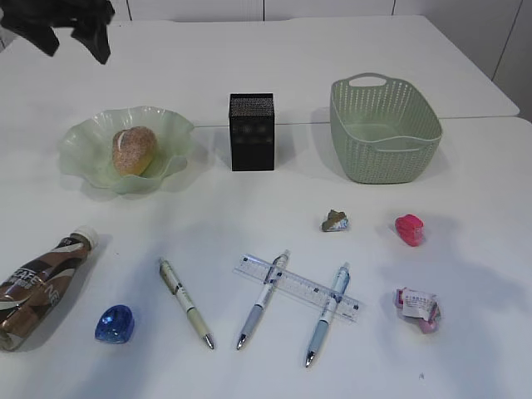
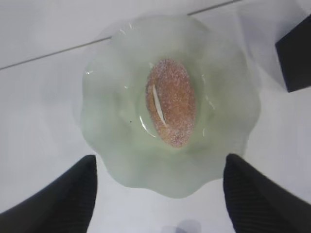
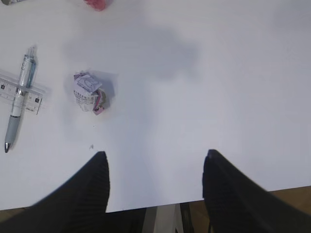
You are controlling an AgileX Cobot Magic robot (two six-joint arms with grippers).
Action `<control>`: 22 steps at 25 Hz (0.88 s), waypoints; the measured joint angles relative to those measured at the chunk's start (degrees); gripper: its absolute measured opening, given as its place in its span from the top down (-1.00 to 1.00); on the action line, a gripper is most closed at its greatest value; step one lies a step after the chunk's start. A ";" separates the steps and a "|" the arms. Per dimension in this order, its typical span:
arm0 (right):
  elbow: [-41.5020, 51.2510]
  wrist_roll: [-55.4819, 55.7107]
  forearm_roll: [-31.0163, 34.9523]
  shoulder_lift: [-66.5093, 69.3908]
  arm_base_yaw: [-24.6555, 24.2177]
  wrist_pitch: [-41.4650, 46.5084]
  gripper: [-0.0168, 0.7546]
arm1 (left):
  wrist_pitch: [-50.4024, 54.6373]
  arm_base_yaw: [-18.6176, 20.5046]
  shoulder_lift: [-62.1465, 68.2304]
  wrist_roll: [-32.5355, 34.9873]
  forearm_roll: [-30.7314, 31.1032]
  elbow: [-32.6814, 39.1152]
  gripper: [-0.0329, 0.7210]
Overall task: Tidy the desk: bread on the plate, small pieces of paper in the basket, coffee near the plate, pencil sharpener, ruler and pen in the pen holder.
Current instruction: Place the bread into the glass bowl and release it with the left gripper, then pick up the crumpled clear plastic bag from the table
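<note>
White bench (image 1: 249, 50) carries everything, spread well apart. Largest is the green basket (image 1: 386, 129) at the back right, nothing visible in it. At the back left sits the pale green wavy plate (image 1: 125, 150) with the sugared bread (image 1: 134, 150) lying in its middle. Between plate and basket stands the black pen holder (image 1: 251, 131), upright; its inside cannot be seen. A coffee bottle (image 1: 37, 287) lies on its side at the front left, well away from the plate. Along the front lie three pens: one (image 1: 186, 302) alone, two (image 1: 262, 299) (image 1: 327, 314) crossing over a clear ruler (image 1: 297, 288). A blue pencil sharpener (image 1: 114, 323) rests beside the bottle. Small paper pieces lie at the right: a grey one (image 1: 335, 220), a pink one (image 1: 410, 229), a pink-and-white wad (image 1: 418, 306).

Left end effector (image 2: 160, 194) hangs above the plate, fingers wide, holding nothing. Right end effector (image 3: 155, 189) hovers over bare bench near the wad, also spread and empty.
</note>
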 joint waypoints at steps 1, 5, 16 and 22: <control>0.00 0.00 0.00 0.00 0.00 0.00 -0.28 | 0.00 0.00 -1.31 0.00 -0.08 0.00 -0.59; 0.00 0.00 0.64 0.00 0.00 0.00 -0.28 | 0.00 0.00 -8.33 0.00 -0.08 4.11 -0.59; 0.00 -1.08 1.26 0.00 0.00 -0.67 -0.28 | 0.41 0.00 -24.94 0.47 0.30 25.19 -0.52; 0.00 -1.31 1.26 0.00 0.00 -0.78 -0.28 | -6.57 0.00 -33.92 -0.84 0.88 38.48 -0.50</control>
